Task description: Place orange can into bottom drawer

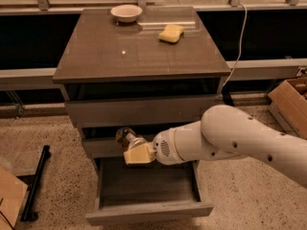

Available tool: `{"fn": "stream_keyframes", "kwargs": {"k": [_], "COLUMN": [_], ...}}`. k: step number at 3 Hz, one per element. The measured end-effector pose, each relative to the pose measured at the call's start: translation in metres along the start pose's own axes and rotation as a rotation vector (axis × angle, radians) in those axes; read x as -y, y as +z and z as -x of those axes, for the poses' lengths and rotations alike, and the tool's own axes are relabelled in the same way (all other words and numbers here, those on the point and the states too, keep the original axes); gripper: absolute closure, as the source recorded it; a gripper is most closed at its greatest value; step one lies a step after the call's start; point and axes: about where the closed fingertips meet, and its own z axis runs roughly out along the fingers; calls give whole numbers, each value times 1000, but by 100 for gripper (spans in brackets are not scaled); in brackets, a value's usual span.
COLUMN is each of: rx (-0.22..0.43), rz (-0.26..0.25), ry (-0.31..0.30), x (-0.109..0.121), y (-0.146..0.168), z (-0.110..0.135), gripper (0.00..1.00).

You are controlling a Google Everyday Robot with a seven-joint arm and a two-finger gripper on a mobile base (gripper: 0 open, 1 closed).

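Observation:
The orange can (125, 137) shows its shiny silver end at the tip of my gripper (132, 147), in front of the middle drawer's front. My gripper is shut on the can; a tan finger pad (139, 154) covers most of its body. The white arm (240, 140) reaches in from the right. The bottom drawer (148, 212) is pulled open below, its wide tray bare inside. The can hangs above the drawer's back left part, a little above its rim.
On the cabinet top (120, 56) stand a pale bowl (126, 12) at the back and a yellow sponge (171, 33) to its right. A cardboard box (290, 104) sits on the floor at right, another (9, 198) at lower left beside a black stand (36, 186).

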Motion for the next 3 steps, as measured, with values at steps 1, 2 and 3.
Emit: {"fn": "stream_keyframes", "kwargs": {"k": [1, 2, 3], "rx": [0, -23, -63], "rz": [48, 97, 86], "ry": [11, 66, 76], "x": [55, 68, 72], "y": [43, 65, 72], "z": [-17, -39, -40], "gripper": [100, 100, 100]}}
